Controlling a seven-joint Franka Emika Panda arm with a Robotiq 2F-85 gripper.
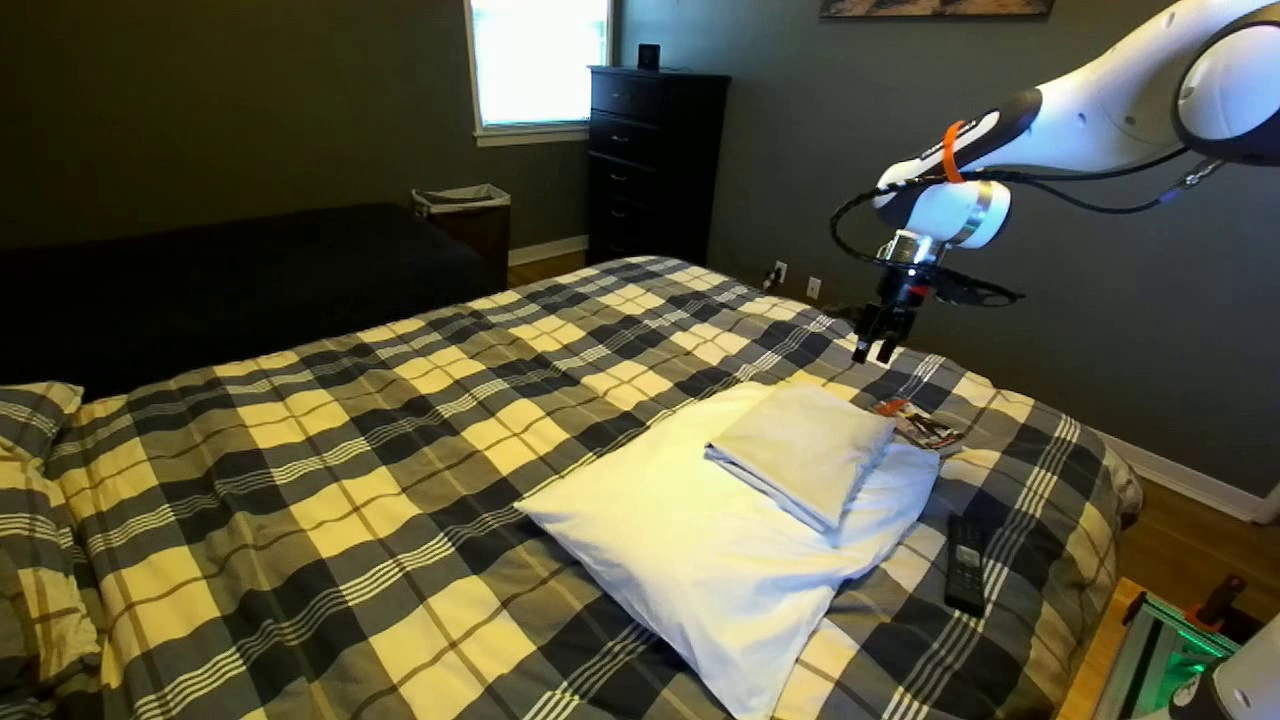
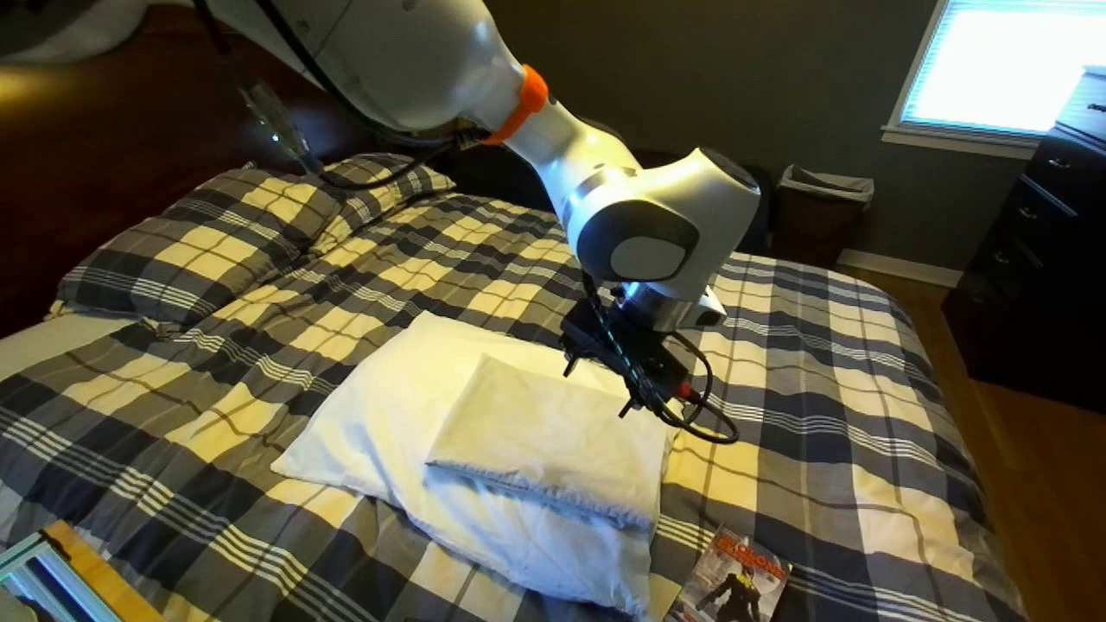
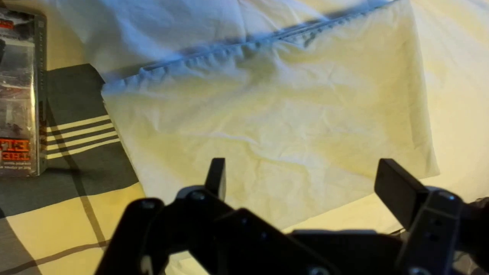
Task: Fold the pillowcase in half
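The pillowcase is a flat, pale, folded rectangle on top of the large white pillow. It also shows in an exterior view, with a ruffled layered edge. In the wrist view the pillowcase fills the middle, slightly wrinkled, its layered edge at the top. My gripper is open and empty, in the air above the pillowcase's edge. In an exterior view the gripper hangs over that far edge. In the wrist view the fingers are wide apart, with nothing between them.
A plaid bedspread lies under everything. A printed case lies beside the pillow; it shows in the wrist view too. A black remote lies near the pillow. Plaid pillows are at the bed's head.
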